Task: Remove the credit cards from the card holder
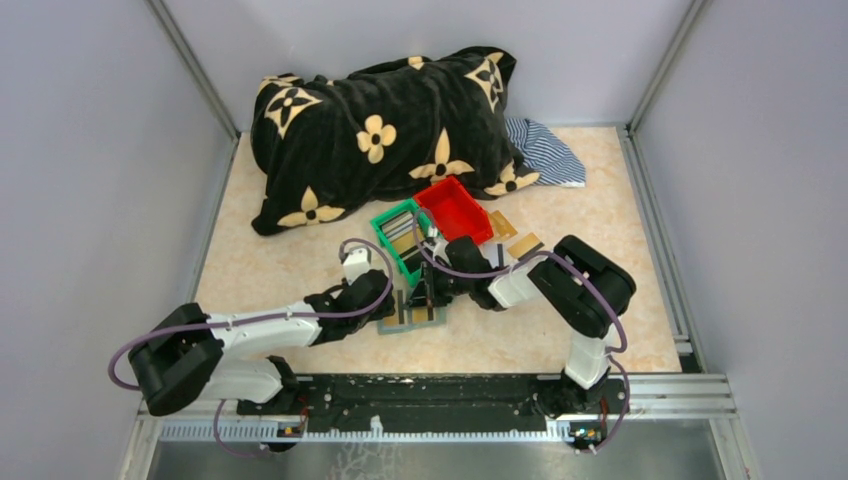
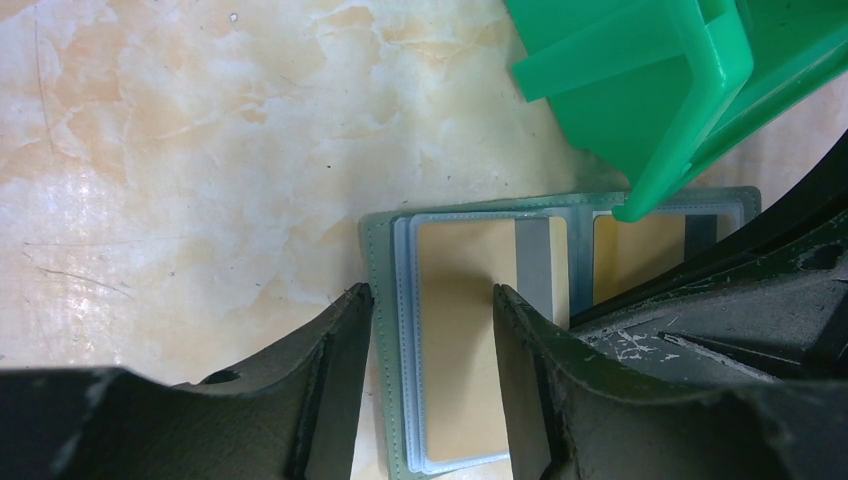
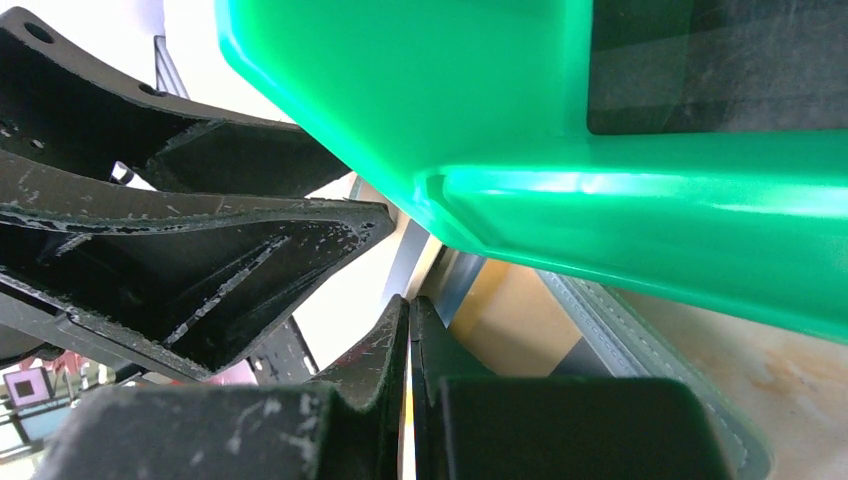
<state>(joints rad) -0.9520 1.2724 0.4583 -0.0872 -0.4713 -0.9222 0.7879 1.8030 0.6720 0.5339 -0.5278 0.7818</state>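
Left gripper [image 2: 430, 295] half open, its fingers straddling the left edge of one open card holder [image 2: 378, 235], which lies flat on the table [image 2: 200, 150]. Right gripper [image 3: 408, 305] clenched on a thin pale edge (identity unclear). Two credit cards [image 2: 460, 400] sit pocketed; one green bin [image 2: 640, 90] stands just beside.

The left white-and-black arm [image 1: 260, 328] stretches low from bottom left toward centre, left black two-finger gripper [image 2: 430, 300] half open, pointing down. The right white-and-black arm [image 1: 590, 285] folds in from the right, right black two-finger gripper [image 3: 410, 320] pinched tight.
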